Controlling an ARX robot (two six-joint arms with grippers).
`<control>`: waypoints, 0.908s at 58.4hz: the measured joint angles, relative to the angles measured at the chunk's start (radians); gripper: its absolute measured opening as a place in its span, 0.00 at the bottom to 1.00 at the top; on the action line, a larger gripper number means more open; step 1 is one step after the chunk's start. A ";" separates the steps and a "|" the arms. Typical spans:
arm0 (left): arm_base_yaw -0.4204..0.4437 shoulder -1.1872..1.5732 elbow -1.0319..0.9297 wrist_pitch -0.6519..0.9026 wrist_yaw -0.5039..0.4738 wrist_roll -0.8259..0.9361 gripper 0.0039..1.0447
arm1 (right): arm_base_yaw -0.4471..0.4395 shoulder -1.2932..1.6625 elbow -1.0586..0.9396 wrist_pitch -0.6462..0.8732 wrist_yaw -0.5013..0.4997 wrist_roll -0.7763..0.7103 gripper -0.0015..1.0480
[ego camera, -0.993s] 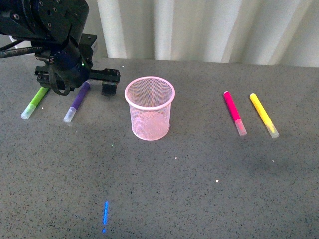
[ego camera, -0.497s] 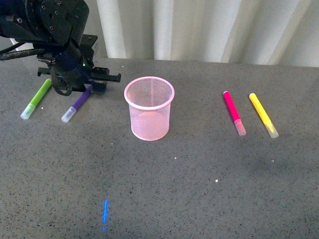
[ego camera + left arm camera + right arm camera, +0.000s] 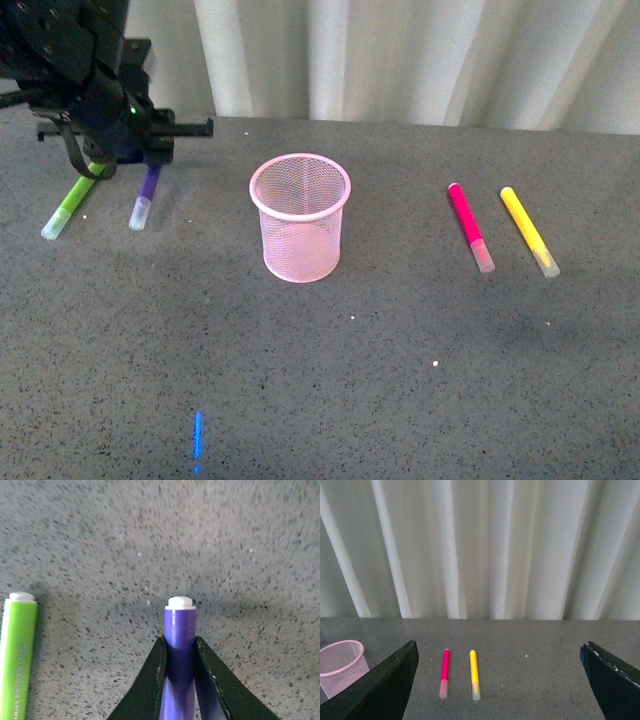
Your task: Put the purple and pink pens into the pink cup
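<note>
Now: purple pen (image 3: 146, 196) raised off bench (image 3: 400, 380).
Left hand (image 3: 179, 647), now higher, clamps its barrel; right hand (image 3: 500, 643) spread wide.

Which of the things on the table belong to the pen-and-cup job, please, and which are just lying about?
Job: purple pen, gripped by the left pincer; pink pen; pink cup.
Lying about: green marker; yellow marker.

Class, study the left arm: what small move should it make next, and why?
Probably carry the purple pen sideways to above the pink cup: the left gripper is shut on it, and the cup stands upright, apart from it, to its right.
</note>
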 joint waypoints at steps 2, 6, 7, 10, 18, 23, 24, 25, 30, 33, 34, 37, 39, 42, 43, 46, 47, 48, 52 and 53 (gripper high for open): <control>0.005 -0.029 -0.021 0.031 0.000 -0.010 0.12 | 0.000 0.000 0.000 0.000 0.000 0.000 0.93; 0.011 -0.100 -0.066 0.097 0.012 -0.043 0.12 | 0.000 0.000 0.000 0.000 0.000 0.000 0.93; 0.012 -0.114 -0.075 0.108 0.012 -0.050 0.12 | 0.000 0.000 0.000 0.000 0.000 0.000 0.93; 0.014 -0.172 -0.111 0.158 0.012 -0.078 0.12 | 0.000 0.000 0.000 0.000 0.000 0.000 0.93; 0.012 -0.384 -0.242 0.328 0.002 -0.170 0.12 | 0.000 0.000 0.000 0.000 0.000 0.000 0.93; -0.006 -0.488 -0.315 0.413 -0.012 -0.206 0.12 | 0.000 0.000 0.000 0.000 0.000 0.000 0.93; -0.013 -0.513 -0.335 0.436 -0.023 -0.216 0.12 | 0.000 0.000 0.000 0.000 0.000 0.000 0.93; -0.017 -0.526 -0.344 0.448 -0.026 -0.222 0.12 | 0.000 0.000 0.000 0.000 0.000 0.000 0.93; -0.060 -0.604 -0.421 0.542 -0.055 -0.252 0.12 | 0.000 0.000 0.000 0.000 0.000 0.000 0.93; -0.085 -0.629 -0.456 0.590 -0.073 -0.260 0.12 | 0.000 0.000 0.000 0.000 0.000 0.000 0.93; -0.099 -0.639 -0.473 0.614 -0.078 -0.265 0.12 | 0.000 0.000 0.000 0.000 0.000 0.000 0.93; -0.127 -0.650 -0.502 0.658 -0.086 -0.274 0.12 | 0.000 0.000 0.000 0.000 0.000 0.000 0.93; -0.157 -0.654 -0.529 0.704 -0.099 -0.278 0.12 | 0.000 0.000 0.000 0.000 0.000 0.000 0.93; -0.185 -0.653 -0.552 0.747 -0.106 -0.290 0.12 | 0.000 0.000 0.000 0.000 0.000 0.000 0.93; -0.200 -0.650 -0.561 0.764 -0.107 -0.294 0.12 | 0.000 0.000 0.000 0.000 0.000 0.000 0.93; -0.234 -0.640 -0.583 0.812 -0.120 -0.305 0.12 | 0.000 0.000 0.000 0.000 0.000 0.000 0.93; -0.247 -0.634 -0.590 0.830 -0.124 -0.310 0.12 | 0.000 0.000 0.000 0.000 0.000 0.000 0.93; -0.253 -0.632 -0.594 0.834 -0.127 -0.314 0.12 | 0.000 0.000 0.000 0.000 0.000 0.000 0.93; -0.295 -0.615 -0.618 0.892 -0.154 -0.340 0.12 | 0.000 0.000 0.000 0.000 0.000 0.000 0.93; -0.301 -0.612 -0.621 0.899 -0.156 -0.348 0.12 | 0.000 0.000 0.000 0.000 0.000 0.000 0.93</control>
